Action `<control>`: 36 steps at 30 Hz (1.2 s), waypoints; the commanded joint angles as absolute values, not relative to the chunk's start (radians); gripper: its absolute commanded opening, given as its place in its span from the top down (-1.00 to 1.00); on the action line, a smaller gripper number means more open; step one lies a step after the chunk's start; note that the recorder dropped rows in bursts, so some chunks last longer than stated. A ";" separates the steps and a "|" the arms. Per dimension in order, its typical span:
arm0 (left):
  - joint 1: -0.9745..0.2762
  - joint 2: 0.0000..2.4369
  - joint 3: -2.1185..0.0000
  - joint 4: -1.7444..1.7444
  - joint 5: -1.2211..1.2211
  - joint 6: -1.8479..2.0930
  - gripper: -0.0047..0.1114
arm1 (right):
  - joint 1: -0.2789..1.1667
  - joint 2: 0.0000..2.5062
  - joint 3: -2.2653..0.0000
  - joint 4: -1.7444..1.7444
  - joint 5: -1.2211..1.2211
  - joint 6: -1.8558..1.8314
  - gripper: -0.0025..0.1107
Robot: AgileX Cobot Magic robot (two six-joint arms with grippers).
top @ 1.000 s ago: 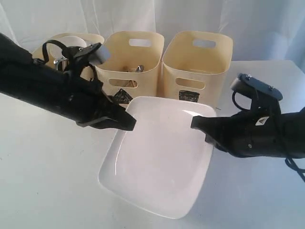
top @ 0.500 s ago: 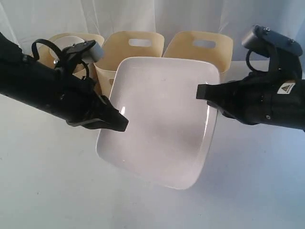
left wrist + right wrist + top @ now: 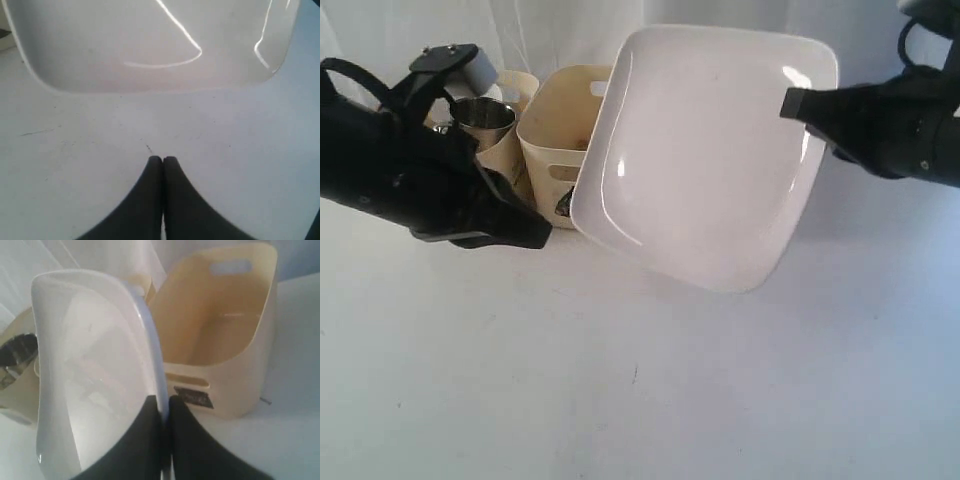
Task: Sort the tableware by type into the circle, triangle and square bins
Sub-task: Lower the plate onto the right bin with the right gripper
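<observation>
The large white plate (image 3: 705,150) hangs tilted, almost on edge, above the table in front of the bins. My right gripper (image 3: 790,104) is shut on its right rim; in the right wrist view the two fingers pinch the plate (image 3: 90,365) at the gripper (image 3: 165,401). My left gripper (image 3: 542,240) is low, just left of the plate's lower corner and apart from it. It (image 3: 162,159) is shut with nothing in it, and the plate (image 3: 150,45) hangs beyond it. A steel mug (image 3: 482,115) stands in the left bin (image 3: 518,92).
The middle cream bin (image 3: 555,140) shows left of the plate, and the plate hides the right bin in the exterior view. In the right wrist view a cream bin (image 3: 225,340) with a dark label stands just past the plate's rim. White table (image 3: 640,380) spreads in front.
My right gripper has lifted the plate off the table and swung it up on edge before the bins. The left gripper has come away from its left edge and drawn back left.
</observation>
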State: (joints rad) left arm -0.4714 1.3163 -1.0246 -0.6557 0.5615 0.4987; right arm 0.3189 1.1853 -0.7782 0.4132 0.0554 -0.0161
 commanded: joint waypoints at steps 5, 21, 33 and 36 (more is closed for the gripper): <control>-0.440 1.245 -1.024 -0.427 0.625 0.297 0.92 | 0.275 1.250 -0.883 0.424 -0.058 -0.068 0.96; -0.440 1.245 -1.024 -0.380 0.646 0.264 0.92 | 0.169 1.375 -0.998 0.424 -0.170 -0.107 0.96; -0.440 1.245 -1.024 -0.146 0.678 0.078 0.92 | 0.130 1.564 -1.223 0.435 -0.300 -0.230 0.96; -0.440 1.245 -1.024 -0.146 0.674 0.078 0.92 | 0.113 1.588 -1.249 0.435 -0.302 -0.276 0.96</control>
State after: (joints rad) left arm -0.4434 1.2564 -1.0246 -0.1411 0.6611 0.0866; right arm 0.1336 1.5783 -1.2178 0.4194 -0.2379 -0.2396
